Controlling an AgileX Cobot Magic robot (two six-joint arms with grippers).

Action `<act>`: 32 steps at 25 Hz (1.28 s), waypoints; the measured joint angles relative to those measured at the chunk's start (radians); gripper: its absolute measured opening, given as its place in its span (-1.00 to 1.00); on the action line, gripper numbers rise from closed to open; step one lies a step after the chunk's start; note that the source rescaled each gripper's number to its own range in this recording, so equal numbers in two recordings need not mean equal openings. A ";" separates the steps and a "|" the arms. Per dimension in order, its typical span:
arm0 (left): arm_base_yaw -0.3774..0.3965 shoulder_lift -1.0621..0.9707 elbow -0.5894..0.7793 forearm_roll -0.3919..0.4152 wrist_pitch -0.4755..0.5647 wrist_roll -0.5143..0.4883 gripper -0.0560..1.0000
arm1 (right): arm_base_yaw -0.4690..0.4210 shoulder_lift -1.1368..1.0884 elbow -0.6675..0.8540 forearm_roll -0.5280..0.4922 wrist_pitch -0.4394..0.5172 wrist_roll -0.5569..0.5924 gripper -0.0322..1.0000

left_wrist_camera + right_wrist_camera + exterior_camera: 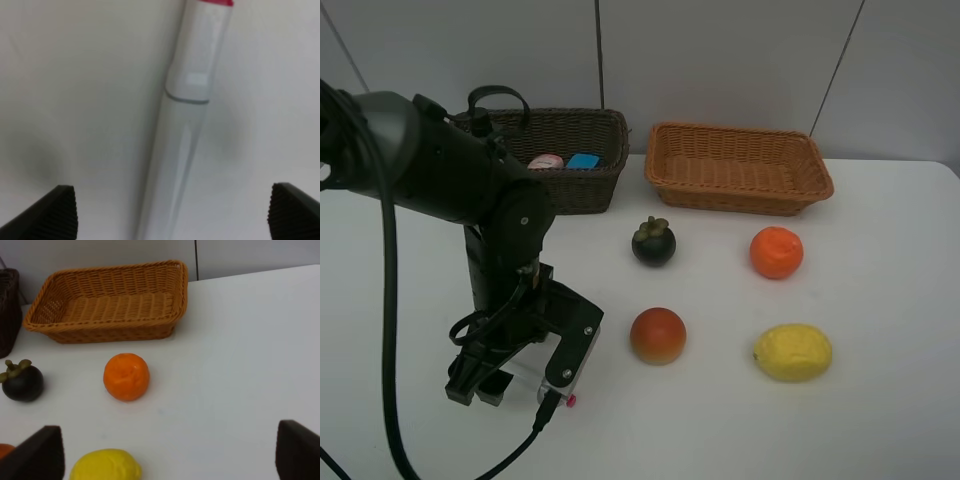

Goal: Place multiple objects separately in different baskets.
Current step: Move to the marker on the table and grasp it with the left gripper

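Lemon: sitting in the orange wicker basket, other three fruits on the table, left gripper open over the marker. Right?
Wrong on the lemon: it lies on the table, beside the peach-like fruit, not in the orange wicker basket. The exterior high view shows it. The rest holds.

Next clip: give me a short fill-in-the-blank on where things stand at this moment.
The light orange-tan basket has ____ in it.
The left pincer is open over the white-pink ____.
The fruit nearest the dark brown basket is the ____.
In the exterior view, directly behind the lemon lies the ____.
Missing: nothing; marker; mangosteen; orange.
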 joint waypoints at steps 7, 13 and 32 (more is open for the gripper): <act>0.000 0.000 0.035 0.000 -0.021 0.060 1.00 | 0.000 0.000 0.000 0.000 0.000 0.000 0.98; 0.000 -0.010 0.095 0.001 -0.075 0.071 1.00 | 0.000 0.000 0.000 0.000 0.000 0.000 0.98; 0.000 -0.017 0.106 -0.080 -0.111 0.020 1.00 | 0.000 0.000 0.000 0.000 0.000 0.000 0.98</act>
